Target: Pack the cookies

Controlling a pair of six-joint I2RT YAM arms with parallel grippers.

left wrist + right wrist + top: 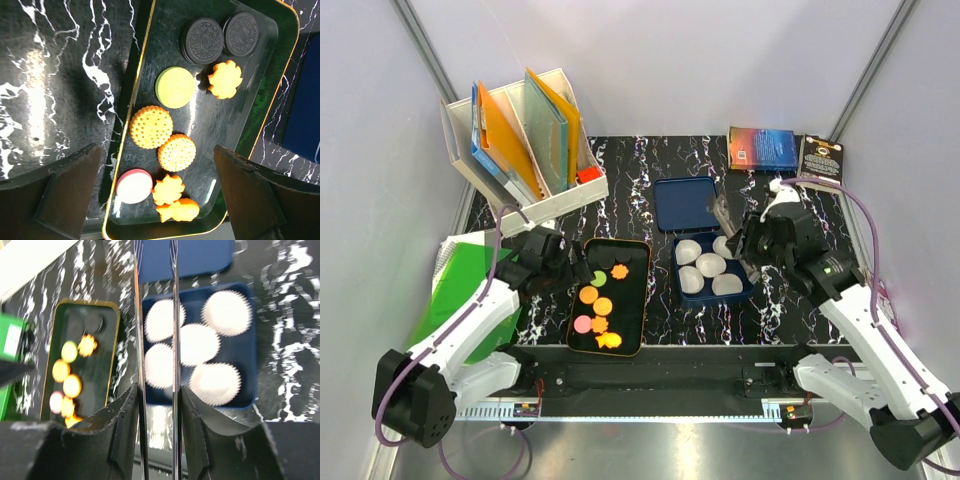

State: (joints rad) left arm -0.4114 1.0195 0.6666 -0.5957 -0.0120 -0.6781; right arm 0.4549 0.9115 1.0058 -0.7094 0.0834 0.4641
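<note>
Nothing packed yet, by our read. All the cookies sit in the black gold-rimmed tray. That is nine: five orange, one green, one pink and two dark cookies at one end. The blue tin just beside the tray holds five white cup liners. All look empty, so the whole transfer is left to do.

The left gripper hangs over the tray, fingers spread wide with nothing between them. The right gripper is above the tin, fingers pressed against two thin metal strips. We take these for tongs, with the blades apart and nothing in them.

View differences:
- The left wrist view gives cookie shapes and the dark pair, which barely show from the top.
- The right wrist view shows the tongs and the bare liners, but the cookies there are blurred.
- Only the top view shows both arms together, with the tin's lid lying behind the tin.
</note>
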